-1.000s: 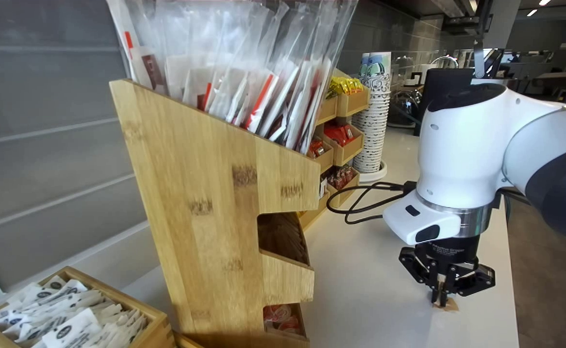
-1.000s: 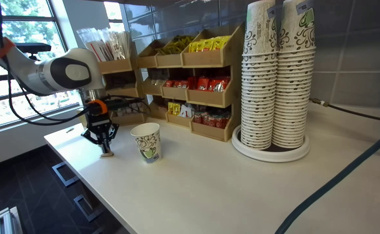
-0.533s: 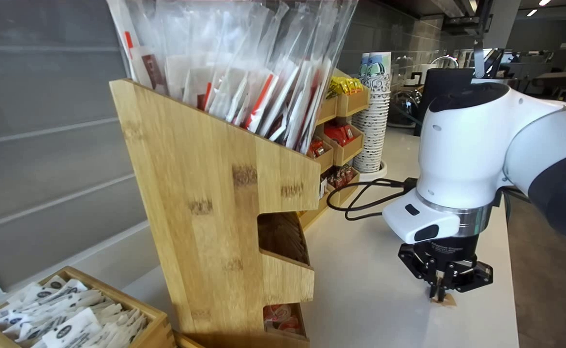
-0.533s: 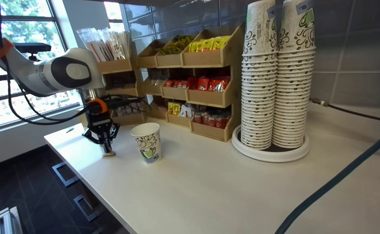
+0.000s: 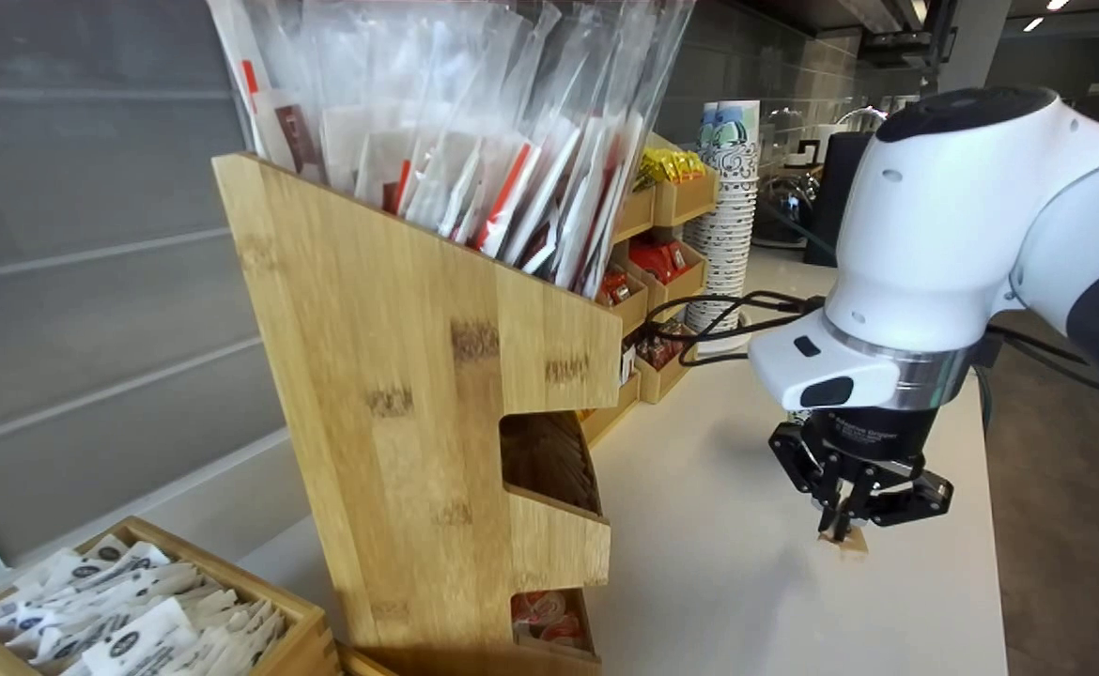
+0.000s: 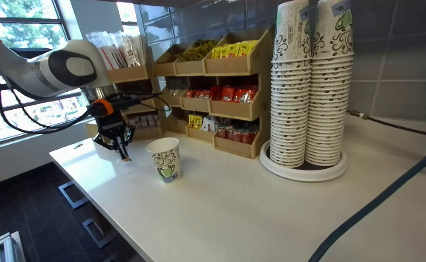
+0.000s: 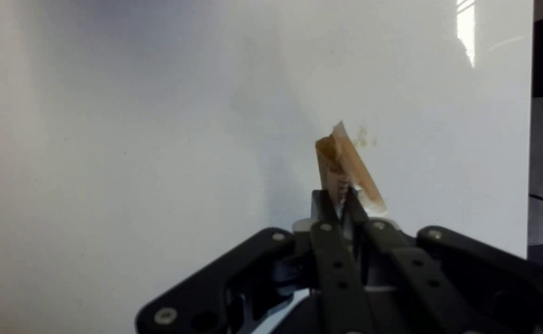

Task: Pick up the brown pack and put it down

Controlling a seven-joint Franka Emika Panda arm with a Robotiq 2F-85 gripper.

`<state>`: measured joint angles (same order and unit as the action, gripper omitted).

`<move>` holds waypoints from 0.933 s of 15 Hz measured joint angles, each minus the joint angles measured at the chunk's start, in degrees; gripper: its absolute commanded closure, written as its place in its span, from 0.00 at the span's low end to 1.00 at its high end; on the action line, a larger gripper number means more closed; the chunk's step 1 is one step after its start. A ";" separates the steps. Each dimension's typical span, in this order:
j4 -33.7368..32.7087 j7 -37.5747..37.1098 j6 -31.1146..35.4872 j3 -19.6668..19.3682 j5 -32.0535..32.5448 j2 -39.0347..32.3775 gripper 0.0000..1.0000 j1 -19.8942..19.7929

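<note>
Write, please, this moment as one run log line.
black two-finger claw: closed on bent brown papery pack | pack: held above glossy white countertop | white patterned paper cup: standing apart | put-down: pending

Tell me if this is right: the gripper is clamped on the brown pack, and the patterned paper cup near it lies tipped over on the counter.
Tipped over is wrong: the gripper is clamped on the brown pack, but the patterned paper cup near it stands upright on the counter, as an exterior view shows.
</note>
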<state>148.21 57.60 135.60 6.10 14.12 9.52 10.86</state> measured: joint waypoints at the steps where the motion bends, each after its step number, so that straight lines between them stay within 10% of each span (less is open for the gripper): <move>1: 0.07 -1.01 -0.01 -0.03 0.37 1.09 0.98 -0.26; 14: -0.30 -4.56 -0.74 -0.63 1.58 6.33 0.98 -1.12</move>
<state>147.91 53.04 134.86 5.47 15.70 15.84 9.74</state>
